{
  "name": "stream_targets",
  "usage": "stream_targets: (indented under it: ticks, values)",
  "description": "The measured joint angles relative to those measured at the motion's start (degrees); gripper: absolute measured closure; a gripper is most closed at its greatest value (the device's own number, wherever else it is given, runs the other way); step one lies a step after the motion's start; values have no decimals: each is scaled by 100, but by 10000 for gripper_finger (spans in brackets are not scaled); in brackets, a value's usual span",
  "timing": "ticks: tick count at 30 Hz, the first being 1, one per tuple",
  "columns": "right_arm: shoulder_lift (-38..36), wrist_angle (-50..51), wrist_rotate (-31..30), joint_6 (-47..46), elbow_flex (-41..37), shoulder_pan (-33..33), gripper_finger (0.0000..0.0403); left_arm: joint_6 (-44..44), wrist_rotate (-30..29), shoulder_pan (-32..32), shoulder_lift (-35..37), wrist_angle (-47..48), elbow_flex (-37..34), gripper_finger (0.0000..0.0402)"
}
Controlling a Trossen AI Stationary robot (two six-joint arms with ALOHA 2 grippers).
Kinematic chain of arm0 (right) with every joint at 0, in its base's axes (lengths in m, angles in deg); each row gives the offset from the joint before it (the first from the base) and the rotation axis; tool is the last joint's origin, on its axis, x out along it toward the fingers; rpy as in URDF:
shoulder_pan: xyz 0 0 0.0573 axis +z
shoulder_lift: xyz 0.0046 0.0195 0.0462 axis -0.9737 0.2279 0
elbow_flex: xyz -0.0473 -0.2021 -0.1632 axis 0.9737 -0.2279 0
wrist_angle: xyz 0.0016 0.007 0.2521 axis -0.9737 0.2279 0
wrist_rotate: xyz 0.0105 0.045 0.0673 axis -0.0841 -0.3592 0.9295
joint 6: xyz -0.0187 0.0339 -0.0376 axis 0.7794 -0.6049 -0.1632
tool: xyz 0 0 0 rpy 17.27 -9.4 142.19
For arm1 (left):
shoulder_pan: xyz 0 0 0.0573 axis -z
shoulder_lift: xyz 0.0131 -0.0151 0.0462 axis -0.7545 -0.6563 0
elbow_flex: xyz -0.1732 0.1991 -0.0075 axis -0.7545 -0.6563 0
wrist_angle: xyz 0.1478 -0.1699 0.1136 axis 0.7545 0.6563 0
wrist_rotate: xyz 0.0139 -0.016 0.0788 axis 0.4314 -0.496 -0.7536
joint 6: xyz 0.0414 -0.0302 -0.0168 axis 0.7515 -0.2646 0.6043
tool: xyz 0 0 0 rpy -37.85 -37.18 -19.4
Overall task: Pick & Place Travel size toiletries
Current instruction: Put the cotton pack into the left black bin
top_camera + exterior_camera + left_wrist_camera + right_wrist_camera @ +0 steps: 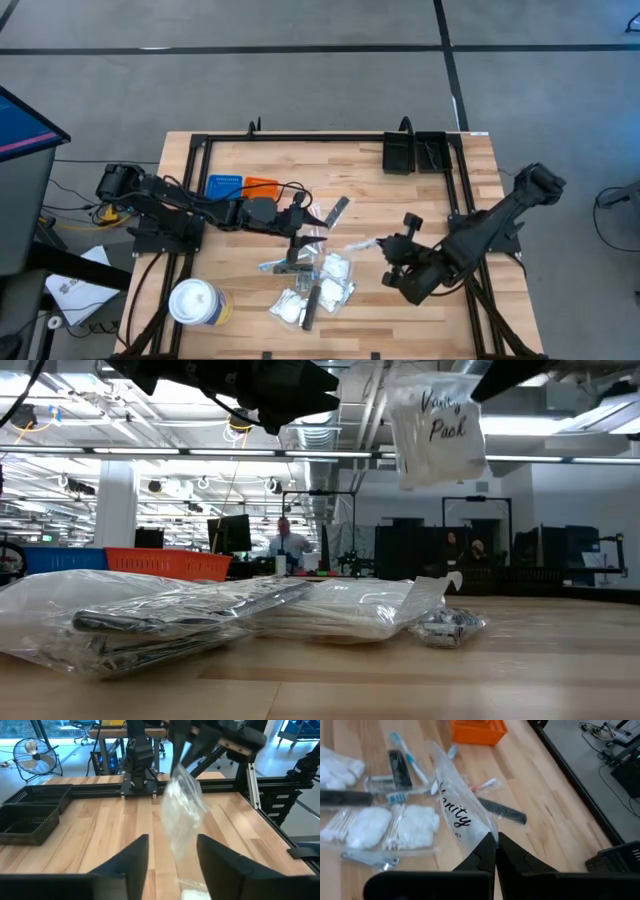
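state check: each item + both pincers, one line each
left pincer: open, empty, above the table
right pincer: shut on vanity pack
vanity pack: lifted, hanging clear of the table
packet pile: lying flat on the table
dark comb: lying flat, apart from the pile
white lidded cup: upright, lid on
orange tray: on the table, beside blue tray
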Motion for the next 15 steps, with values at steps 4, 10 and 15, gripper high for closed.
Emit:
stream_targets:
  ticks: [4, 10, 15]
  values:
    - [-57, -27, -166, -2, 3, -93, 403, 2, 181, 0, -161, -157, 0, 203]
    - [-68, -233, -189, 130, 1, -295, 403, 164, 304, -49, -1064, -1235, -3, 176]
    - [-68, -275, -228, 197, 1, -306, 403, 294, 155, -151, -1619, -1959, -4, 160]
